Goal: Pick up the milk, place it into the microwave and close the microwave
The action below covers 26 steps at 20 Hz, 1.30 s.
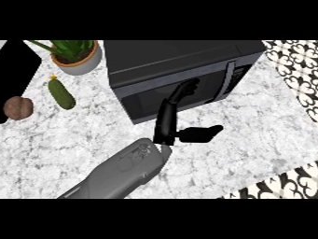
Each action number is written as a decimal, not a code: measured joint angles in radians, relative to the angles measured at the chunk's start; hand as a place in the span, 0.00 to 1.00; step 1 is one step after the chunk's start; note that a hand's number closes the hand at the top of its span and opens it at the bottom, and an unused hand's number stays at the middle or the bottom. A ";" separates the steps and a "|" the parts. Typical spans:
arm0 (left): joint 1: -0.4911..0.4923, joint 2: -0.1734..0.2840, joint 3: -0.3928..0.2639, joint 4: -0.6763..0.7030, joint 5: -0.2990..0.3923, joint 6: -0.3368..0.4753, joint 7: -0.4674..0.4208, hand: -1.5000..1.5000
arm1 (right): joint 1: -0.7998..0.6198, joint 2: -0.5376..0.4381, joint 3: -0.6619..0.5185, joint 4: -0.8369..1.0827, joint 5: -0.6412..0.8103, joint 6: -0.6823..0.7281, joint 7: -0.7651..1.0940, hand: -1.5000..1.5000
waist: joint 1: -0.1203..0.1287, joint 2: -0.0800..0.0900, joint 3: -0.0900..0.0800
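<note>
- At the back of the marbled counter (44, 140) stands the dark microwave (182, 58), turned slightly askew, its control panel toward the view's right.
- Across its front, the door (144, 100) looks shut and its dark glass hides the inside. The milk cannot be seen, so I cannot tell whether it is in there.
- Against that door lies the left hand (166, 122), fingers (183, 91) partly curled and released, their tips touching the glass. The thumb (204, 132) sticks out toward the view's right, and the hand grasps nothing.
- From the lower edge the grey forearm (123, 170) slants up to the hand.
- Left of the microwave, just beside its corner, sits a pale round pot (86, 64) holding a spiky green plant (68, 46).
- Below the pot a green cucumber (61, 94) lies loose on the counter.
- Farther left a brown rounded lump (18, 108) rests at the edge of a flat black slab (6, 74).
- Along the view's right side, beyond the counter, runs a black-and-white patterned surface (306, 79).
</note>
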 measured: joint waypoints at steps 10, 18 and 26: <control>-0.011 0.000 -0.004 -0.018 0.098 0.027 -0.064 0.00 | -0.071 -0.055 -0.043 0.012 0.056 -0.033 -0.010 1.00 | -0.002 0.020 0.003; -0.026 0.000 -0.012 -0.006 0.149 0.025 -0.117 0.00 | -0.116 -0.075 -0.049 0.036 0.069 -0.041 -0.009 1.00 | -0.001 0.029 0.004; -0.046 0.000 -0.030 0.001 0.188 0.014 -0.157 0.00 | -0.133 -0.009 0.002 0.098 -0.049 0.015 0.008 0.00 | 0.014 0.042 0.009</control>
